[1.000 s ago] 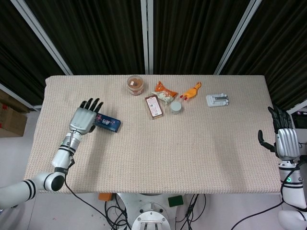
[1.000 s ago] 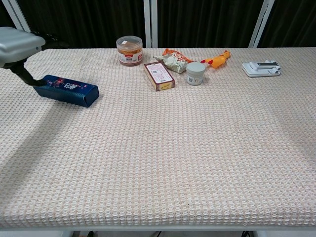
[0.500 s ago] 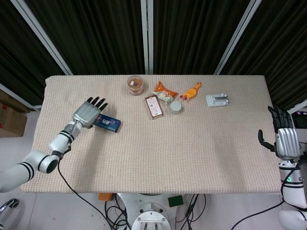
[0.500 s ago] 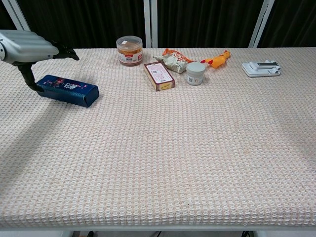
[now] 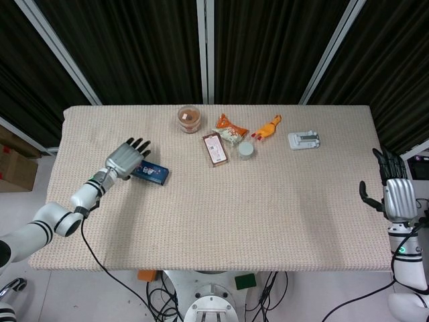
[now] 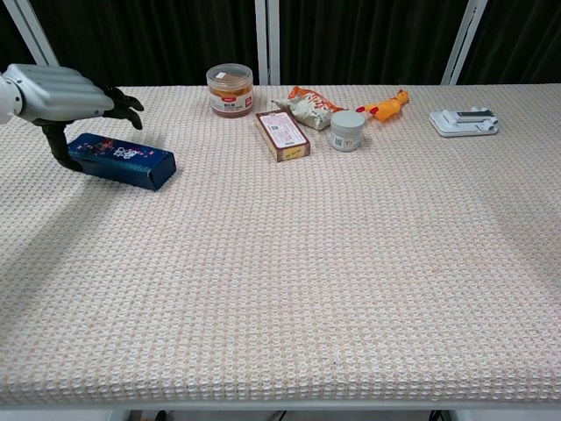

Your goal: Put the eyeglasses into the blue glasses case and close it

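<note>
The blue glasses case lies shut and flat on the counter, well to the left of the brown box. No eyeglasses show in either view, so I cannot tell where they are; they may be inside the case.

The left hand hovers over the case's left end, palm down. Its fingers are spread above the lid and its thumb reaches down beside the case end; it grips nothing. This looks like a set-up for grasping or steadying the case.

Beside the brown box stand a snack jar, a snack packet, a small white jar and an orange toy chicken. A white holder lies further right.

The right hand hangs off the counter's right edge, fingers apart and empty, apparently parked.
</note>
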Robot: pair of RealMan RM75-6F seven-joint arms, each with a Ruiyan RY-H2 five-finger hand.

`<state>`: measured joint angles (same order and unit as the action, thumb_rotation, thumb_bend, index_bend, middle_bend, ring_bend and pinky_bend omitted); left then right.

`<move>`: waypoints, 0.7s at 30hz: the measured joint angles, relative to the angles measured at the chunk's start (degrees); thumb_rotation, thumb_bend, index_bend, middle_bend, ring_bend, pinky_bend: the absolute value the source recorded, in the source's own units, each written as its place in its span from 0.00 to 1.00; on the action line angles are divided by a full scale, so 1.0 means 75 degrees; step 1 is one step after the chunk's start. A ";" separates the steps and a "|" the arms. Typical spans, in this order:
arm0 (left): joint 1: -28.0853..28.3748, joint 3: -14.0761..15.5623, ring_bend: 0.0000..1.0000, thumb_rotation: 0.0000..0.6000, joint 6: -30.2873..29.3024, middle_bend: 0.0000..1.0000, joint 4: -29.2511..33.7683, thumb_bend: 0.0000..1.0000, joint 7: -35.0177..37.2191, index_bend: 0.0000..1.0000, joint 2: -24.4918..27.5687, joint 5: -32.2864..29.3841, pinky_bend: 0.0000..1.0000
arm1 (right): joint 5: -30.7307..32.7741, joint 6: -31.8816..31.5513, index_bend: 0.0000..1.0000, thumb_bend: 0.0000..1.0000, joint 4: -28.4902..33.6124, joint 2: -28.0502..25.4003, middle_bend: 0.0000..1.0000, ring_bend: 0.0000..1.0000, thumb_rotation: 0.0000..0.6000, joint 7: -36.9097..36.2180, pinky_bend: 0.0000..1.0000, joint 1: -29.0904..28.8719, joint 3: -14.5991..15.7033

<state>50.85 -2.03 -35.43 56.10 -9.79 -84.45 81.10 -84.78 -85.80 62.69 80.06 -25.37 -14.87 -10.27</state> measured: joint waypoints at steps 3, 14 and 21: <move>-0.0001 0.0036 0.00 1.00 -0.0041 0.00 -0.0099 0.12 0.0168 0.35 -0.0072 0.0052 0.13 | -0.0015 0.0000 0.00 0.53 -0.0005 0.0009 0.00 0.00 1.00 0.0003 0.00 -0.0005 0.0011; -0.0057 0.0097 0.00 1.00 -0.0352 0.00 -0.0480 0.16 0.1022 0.64 -0.0369 0.0238 0.13 | 0.0020 0.0029 0.00 0.52 -0.0007 -0.0011 0.00 0.00 1.00 0.0011 0.00 0.0000 0.0005; -0.0045 0.0156 0.00 1.00 -0.0213 0.00 -0.0374 0.16 0.1010 0.35 -0.0260 0.0203 0.13 | -0.0006 0.0064 0.00 0.53 -0.0020 0.0000 0.00 0.00 1.00 -0.0015 0.00 -0.0009 0.0039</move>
<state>50.51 -0.86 -37.02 53.30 -2.22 -86.40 82.62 -84.83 -85.32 62.54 80.07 -25.48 -14.94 -9.97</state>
